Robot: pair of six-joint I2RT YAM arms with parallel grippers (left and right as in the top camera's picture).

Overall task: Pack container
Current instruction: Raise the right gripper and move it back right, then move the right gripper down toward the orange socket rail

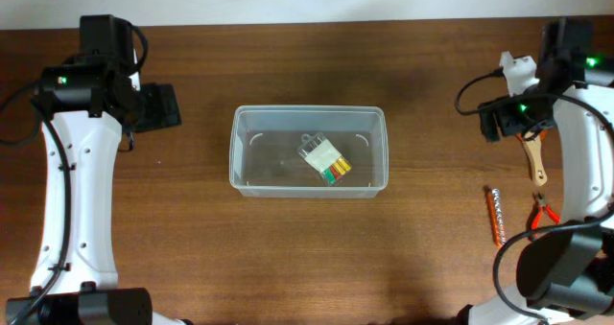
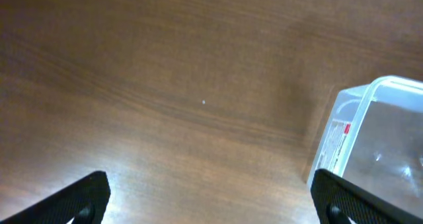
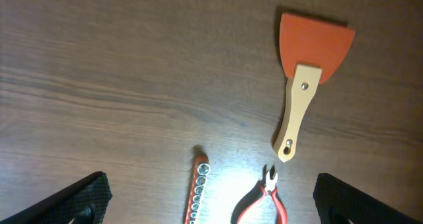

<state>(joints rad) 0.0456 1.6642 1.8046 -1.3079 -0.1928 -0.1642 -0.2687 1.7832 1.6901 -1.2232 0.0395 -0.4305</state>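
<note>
The container (image 1: 233, 154) is a clear rectangular bin in the middle of the table, and its corner shows in the left wrist view (image 2: 360, 118). A small clear case of coloured bits (image 1: 326, 159) lies inside it. My left gripper (image 1: 163, 107) is open and empty to the container's left, over bare wood in the left wrist view (image 2: 211, 204). My right gripper (image 1: 497, 121) is open and empty at the far right (image 3: 211, 201), above a scraper (image 3: 301, 85), a socket rail (image 3: 198, 187) and red pliers (image 3: 264, 199).
In the overhead view the wooden-handled scraper (image 1: 533, 158), the orange socket rail (image 1: 496, 213) and the red pliers (image 1: 545, 210) lie on the table's right side, apart from the container. The scraper's blade is hidden under my right arm there.
</note>
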